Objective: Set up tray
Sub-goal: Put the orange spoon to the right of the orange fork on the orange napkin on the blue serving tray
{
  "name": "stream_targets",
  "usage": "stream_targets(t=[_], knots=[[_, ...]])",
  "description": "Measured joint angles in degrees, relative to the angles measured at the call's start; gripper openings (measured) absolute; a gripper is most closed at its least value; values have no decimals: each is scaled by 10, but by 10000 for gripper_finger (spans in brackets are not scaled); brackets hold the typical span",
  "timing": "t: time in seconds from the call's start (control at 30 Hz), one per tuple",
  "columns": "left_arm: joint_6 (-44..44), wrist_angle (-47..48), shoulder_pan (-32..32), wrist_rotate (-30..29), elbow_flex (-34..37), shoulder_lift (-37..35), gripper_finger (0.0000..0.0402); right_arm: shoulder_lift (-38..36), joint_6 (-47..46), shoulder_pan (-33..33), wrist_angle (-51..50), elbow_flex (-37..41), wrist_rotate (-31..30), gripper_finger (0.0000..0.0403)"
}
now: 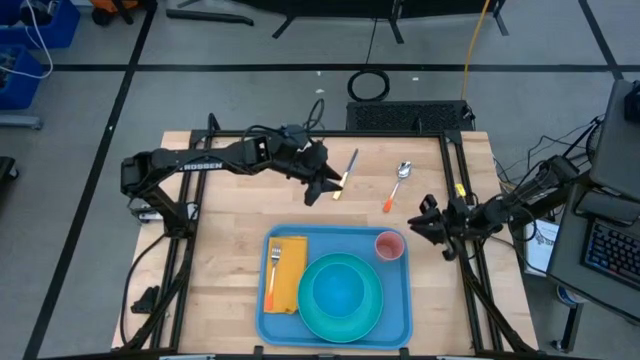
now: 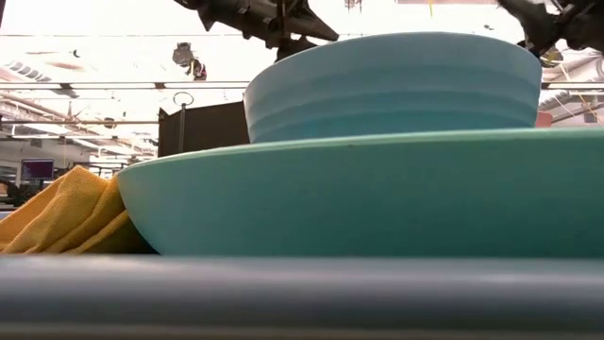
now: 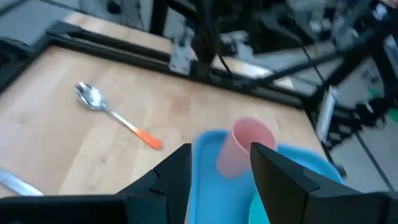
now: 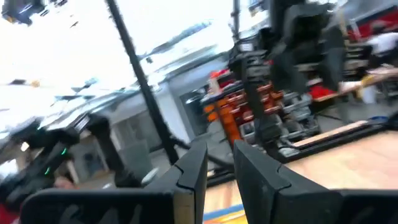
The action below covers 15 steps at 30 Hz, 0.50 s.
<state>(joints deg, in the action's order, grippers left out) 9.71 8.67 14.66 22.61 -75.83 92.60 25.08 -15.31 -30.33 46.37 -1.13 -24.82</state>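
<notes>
Left wrist view: left pincer (image 3: 221, 162) apart, empty; right pincer (image 4: 219, 163) narrowly apart, empty.

Napkin (image 1: 288, 272), plate (image 1: 341, 295), cup (image 1: 389, 245) on tray (image 1: 400, 318); spoon (image 1: 395, 185), probably knife (image 1: 347, 172), behind.

Knife (image 1: 347, 172) with yellow handle end lies on bare wood near the table's (image 1: 230, 260) far edge. Spoon (image 1: 396, 184), orange handle, lies just right of it, apart. Turquoise plate (image 1: 340, 295) carries a bowl (image 2: 392, 85). Pink cup (image 1: 389, 245) stands upright. Fork (image 1: 273, 268) rests on orange-yellow napkin (image 1: 288, 282).
</notes>
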Motion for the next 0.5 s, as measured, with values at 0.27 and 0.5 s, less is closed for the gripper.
stream_targets(t=[0.27, 0.5], knots=[[-52, 26, -10, 36, 23, -13, 165, 26, -5, 23, -7, -7, -162, 73], [-28, -217, -4, 112, 174, -102, 165, 64, -78, 68, -203, -105, -202, 84]])
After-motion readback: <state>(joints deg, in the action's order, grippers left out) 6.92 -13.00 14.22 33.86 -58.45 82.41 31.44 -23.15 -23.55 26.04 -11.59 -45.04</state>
